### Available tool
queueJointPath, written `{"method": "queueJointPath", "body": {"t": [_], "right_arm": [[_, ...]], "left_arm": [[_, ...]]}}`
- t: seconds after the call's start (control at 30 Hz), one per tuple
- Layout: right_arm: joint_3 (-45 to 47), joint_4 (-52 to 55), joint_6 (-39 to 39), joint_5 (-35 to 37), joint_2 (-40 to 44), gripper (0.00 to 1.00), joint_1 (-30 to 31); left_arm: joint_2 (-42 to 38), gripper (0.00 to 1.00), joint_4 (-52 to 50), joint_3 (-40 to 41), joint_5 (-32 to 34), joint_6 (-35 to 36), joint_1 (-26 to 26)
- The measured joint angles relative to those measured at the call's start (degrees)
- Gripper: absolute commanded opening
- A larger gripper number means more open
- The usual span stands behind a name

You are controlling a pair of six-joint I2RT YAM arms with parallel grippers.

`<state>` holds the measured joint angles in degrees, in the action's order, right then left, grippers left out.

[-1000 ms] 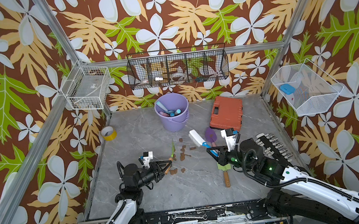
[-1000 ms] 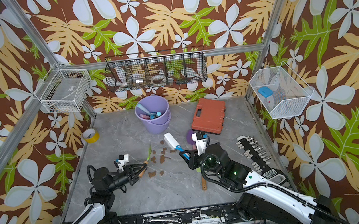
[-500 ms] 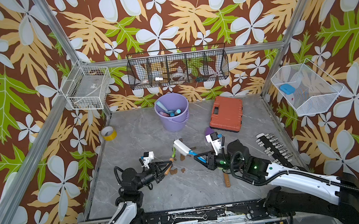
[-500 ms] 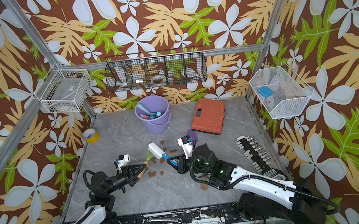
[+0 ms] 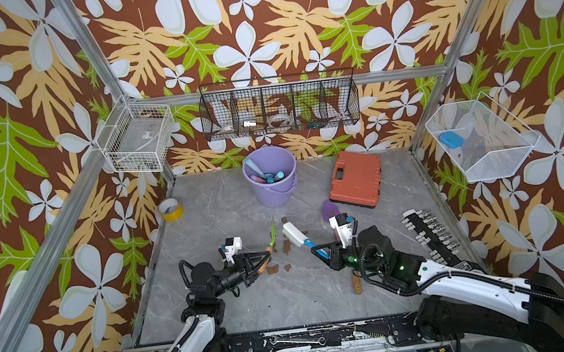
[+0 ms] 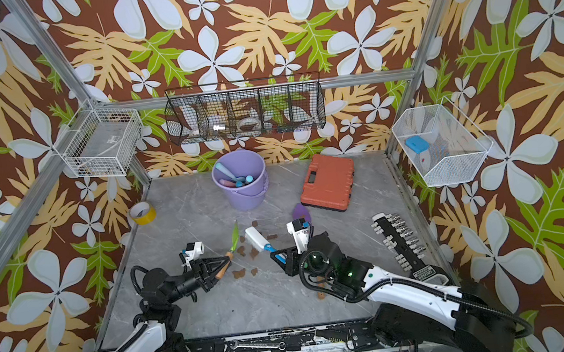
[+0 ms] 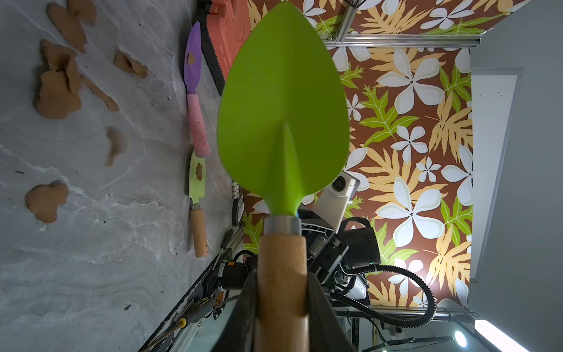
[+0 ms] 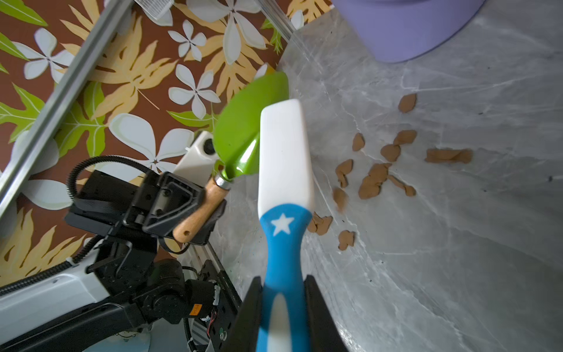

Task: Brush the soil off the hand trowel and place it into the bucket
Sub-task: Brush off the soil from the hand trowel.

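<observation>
Left gripper is clamped on the wooden handle of the green-bladed hand trowel, well in front of the lavender plastic bucket. Right gripper pinches the white-and-blue brush, its head just beside the blade. Brown putty soil blobs lie there too. My worry: a hard stroke could twist the trowel in that handle-only grip

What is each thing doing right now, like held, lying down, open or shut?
Green trowel, held in the left pincer, blade looks clean.
Brush, held in the right pincer.
Soil, blobs lying on the table.
Bucket, upright, tools inside.
Purple trowel, lying flat, soil on it.
Orange case, shut.
</observation>
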<state>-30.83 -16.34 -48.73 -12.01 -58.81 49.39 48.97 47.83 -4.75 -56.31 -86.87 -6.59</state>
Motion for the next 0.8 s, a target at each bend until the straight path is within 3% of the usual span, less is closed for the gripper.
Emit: {"method": "queueJointPath", "body": {"t": [0.2, 0.53, 0.8], "right_arm": [[-1.86, -0.28, 0.96, 0.37, 0.13, 0.00, -0.11], [2.12, -7.72, -1.77, -1.81, -10.36, 0.00, 1.55], [2.75, -10.36, -2.82, -1.55, -3.82, 0.00, 0.57]], "left_arm": [[0.17, 0.00, 0.37, 0.24, -0.09, 0.20, 0.02], [0.15, 0.00, 1.05, -0.11, 0.20, 0.13, 0.09], [0.33, 0.00, 2.23, -0.44, -0.02, -0.52, 0.09]]}}
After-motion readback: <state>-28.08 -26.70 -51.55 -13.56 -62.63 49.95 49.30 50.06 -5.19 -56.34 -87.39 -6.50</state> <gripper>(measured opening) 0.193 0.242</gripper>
